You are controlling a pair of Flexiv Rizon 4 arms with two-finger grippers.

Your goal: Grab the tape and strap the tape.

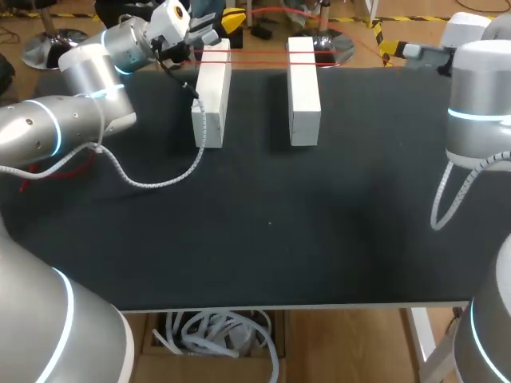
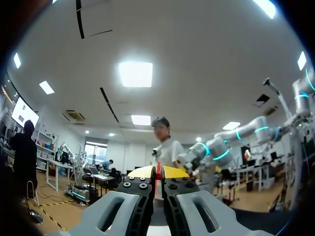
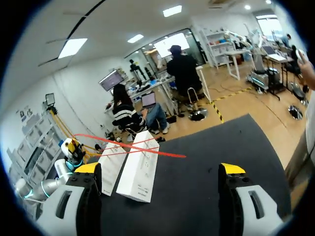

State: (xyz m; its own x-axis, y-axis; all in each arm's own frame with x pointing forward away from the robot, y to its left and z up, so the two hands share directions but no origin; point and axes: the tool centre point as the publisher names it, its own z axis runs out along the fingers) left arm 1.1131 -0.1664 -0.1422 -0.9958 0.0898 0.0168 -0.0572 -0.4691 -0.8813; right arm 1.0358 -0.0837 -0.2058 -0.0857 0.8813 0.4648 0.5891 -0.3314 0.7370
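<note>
Your red tape [image 1: 257, 55] runs in thin strands across the tops of the two white blocks, close to the table's far edge. In the right wrist view the strands [image 3: 132, 144] cross each other above the blocks, and one end trails out over the black surface. The tape's left end is at your left gripper [image 1: 230, 21], which hangs above the far edge, just beyond the left white block [image 1: 211, 94]. In its own wrist view the left gripper [image 2: 158, 171] has its yellow tips pressed together with a red strip [image 2: 158, 176] pinched between them. The right white block [image 1: 304, 89] stands parallel to the left one, a gap apart, both lengthwise from the far edge inward. Your right gripper [image 1: 388, 50] sits over the far right part of the table [image 1: 279, 231], well apart from the blocks; its fingers [image 3: 232, 169] stand wide apart with nothing between them. A white coiled cable [image 1: 158, 181] from your left arm lies looped on the left part of the table.
</note>
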